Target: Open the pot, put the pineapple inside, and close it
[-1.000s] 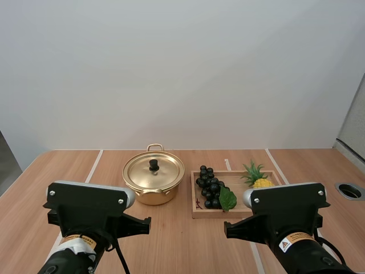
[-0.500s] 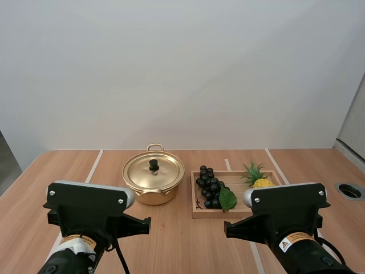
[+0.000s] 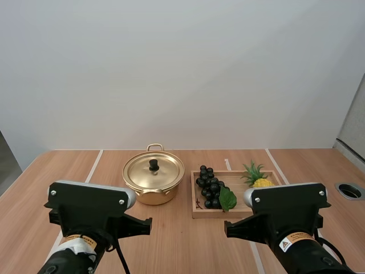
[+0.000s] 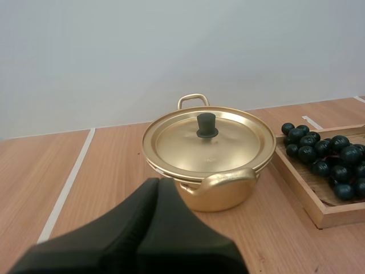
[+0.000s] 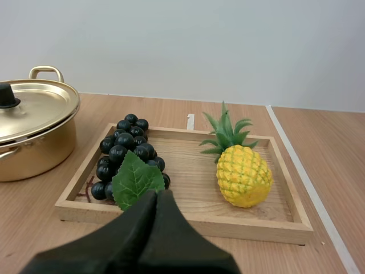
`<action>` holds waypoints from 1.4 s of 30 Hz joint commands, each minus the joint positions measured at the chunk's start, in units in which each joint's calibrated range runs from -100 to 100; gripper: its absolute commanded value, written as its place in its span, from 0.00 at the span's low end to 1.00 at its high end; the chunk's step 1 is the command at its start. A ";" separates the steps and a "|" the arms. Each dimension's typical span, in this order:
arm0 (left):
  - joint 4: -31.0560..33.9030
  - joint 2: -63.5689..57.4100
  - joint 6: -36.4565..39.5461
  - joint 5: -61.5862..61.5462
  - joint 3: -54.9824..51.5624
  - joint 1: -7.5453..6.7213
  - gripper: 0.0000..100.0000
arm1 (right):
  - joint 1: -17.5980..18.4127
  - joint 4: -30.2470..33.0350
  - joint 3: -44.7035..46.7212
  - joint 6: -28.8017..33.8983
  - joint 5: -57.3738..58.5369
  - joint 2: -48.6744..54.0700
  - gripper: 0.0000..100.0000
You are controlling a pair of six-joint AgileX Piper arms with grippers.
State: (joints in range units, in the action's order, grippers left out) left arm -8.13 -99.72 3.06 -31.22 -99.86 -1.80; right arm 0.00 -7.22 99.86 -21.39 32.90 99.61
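A gold pot (image 3: 153, 181) with its lid (image 4: 209, 138) on and a black knob (image 4: 207, 125) stands at the table's middle. To its right a wooden tray (image 3: 197, 212) holds a small yellow pineapple (image 5: 242, 172) with green leaves, lying on its side at the tray's right side, and a bunch of dark grapes (image 5: 125, 156) with a green leaf. My left gripper (image 4: 158, 184) is shut, its fingers together as one wedge, short of the pot's near handle (image 4: 223, 181). My right gripper (image 5: 157, 195) is shut too, just before the tray's near rim (image 5: 188, 221).
White tape lines (image 3: 94, 165) run across the wooden table. A round grey hole (image 3: 350, 190) sits at the table's far right edge. Bare wood lies left of the pot and in front of it.
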 commanded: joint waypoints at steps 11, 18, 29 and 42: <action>-0.27 -0.28 0.61 1.85 -0.14 -0.95 0.00 | -0.93 -0.24 0.14 0.21 -1.21 0.39 0.00; -0.27 -0.28 0.61 2.58 -0.14 -0.83 0.00 | -0.92 -1.98 0.14 0.21 -4.27 0.39 0.00; -0.44 -0.28 0.58 31.22 -0.14 -0.74 0.00 | -1.27 -1.87 0.14 0.12 -30.99 0.39 0.00; 1.50 -0.28 -0.23 65.89 -0.14 -0.10 0.00 | -1.27 -2.38 0.14 0.12 -114.14 0.39 0.00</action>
State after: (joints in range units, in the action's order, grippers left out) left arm -6.96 -99.72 2.85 30.47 -100.00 -2.07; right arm -1.08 -9.47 100.00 -21.31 -72.38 99.74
